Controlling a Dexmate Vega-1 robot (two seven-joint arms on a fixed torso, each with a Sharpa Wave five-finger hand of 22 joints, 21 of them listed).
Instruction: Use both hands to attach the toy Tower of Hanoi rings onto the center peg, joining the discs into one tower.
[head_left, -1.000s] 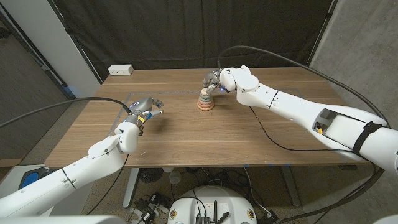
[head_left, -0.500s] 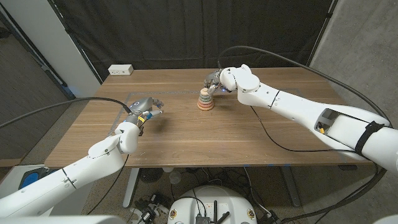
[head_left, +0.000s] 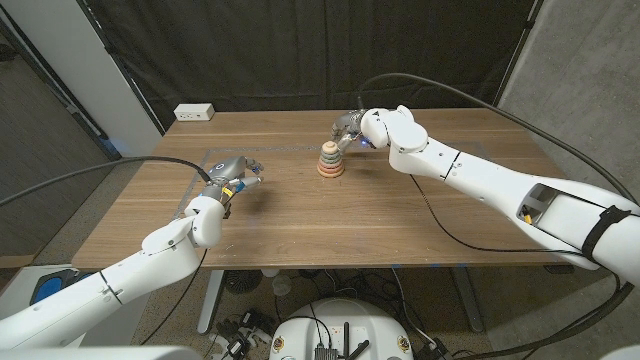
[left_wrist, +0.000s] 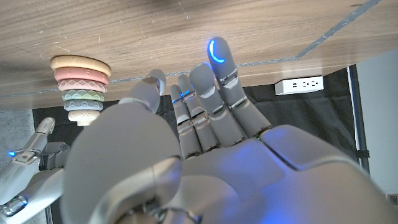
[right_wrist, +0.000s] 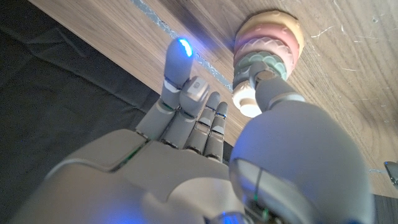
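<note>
On my table (head_left: 330, 215) the ring tower (head_left: 330, 160) stands upright at twelve o'clock, axis vertical, widest disc down. My right hand (head_left: 348, 130) hovers at its top, holding nothing I can see. My left hand (head_left: 236, 172) waits at nine o'clock, fingers apart, empty.

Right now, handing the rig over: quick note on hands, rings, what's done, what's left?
Left hand: holds nothing, fingers apart, on the table's left side, well away from the tower.
Right hand: open, empty, beside the top of the ring tower.
Rings: stacked as one tower, widest at the bottom; no loose ring in view.
Done: stacking looks finished.
Left: probably just draw the right hand clear without knocking the tower.
</note>
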